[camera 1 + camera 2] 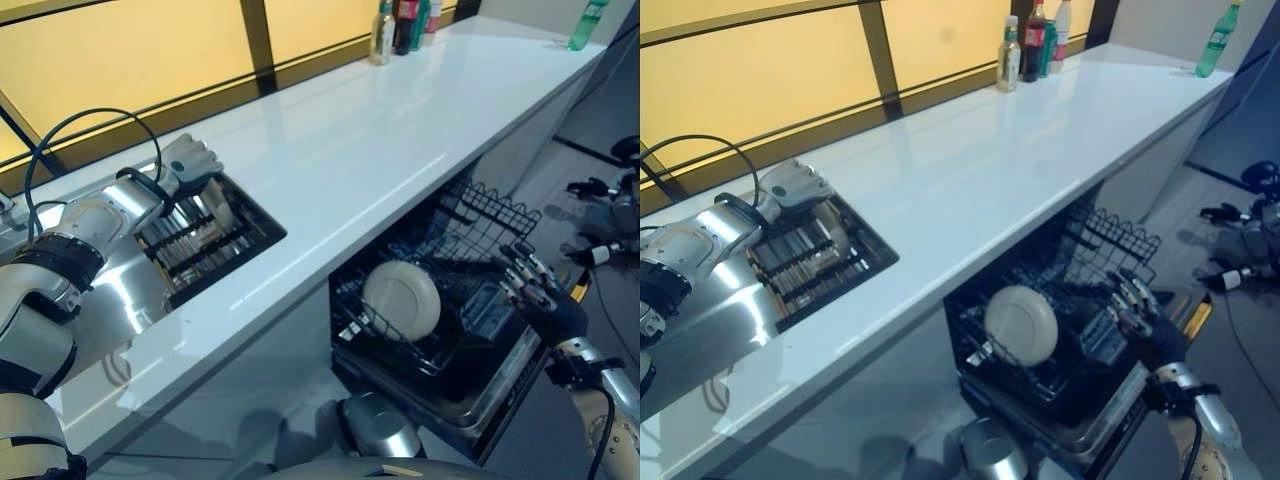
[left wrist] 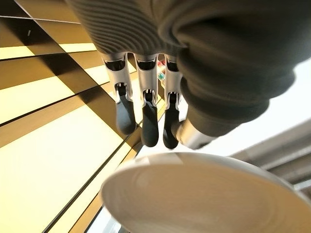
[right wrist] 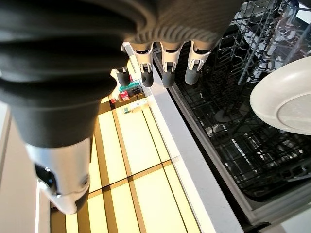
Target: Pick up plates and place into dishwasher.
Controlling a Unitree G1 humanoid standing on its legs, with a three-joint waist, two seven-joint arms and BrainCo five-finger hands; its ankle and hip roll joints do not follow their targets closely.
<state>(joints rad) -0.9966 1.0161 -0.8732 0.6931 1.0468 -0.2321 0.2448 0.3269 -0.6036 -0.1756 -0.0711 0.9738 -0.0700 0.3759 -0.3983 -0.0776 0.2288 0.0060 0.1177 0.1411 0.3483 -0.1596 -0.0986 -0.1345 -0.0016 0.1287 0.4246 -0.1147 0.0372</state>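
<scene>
One white plate (image 1: 402,298) stands racked in the dishwasher (image 1: 450,300) below me, my right hand (image 1: 535,285) released beside it. Up at the sink (image 1: 205,240), my left hand (image 1: 190,165) reaches, fingers relaxed, over the next plate (image 2: 204,194); not grasped yet.

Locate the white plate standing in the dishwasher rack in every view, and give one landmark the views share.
Left eye view: plate in the dishwasher rack, lower centre-right.
Right eye view: same plate, lower centre.
Left wrist view: not that plate; another plate lies under the left hand.
Right wrist view: at the right edge.
Shared landmark: the white countertop.
</scene>
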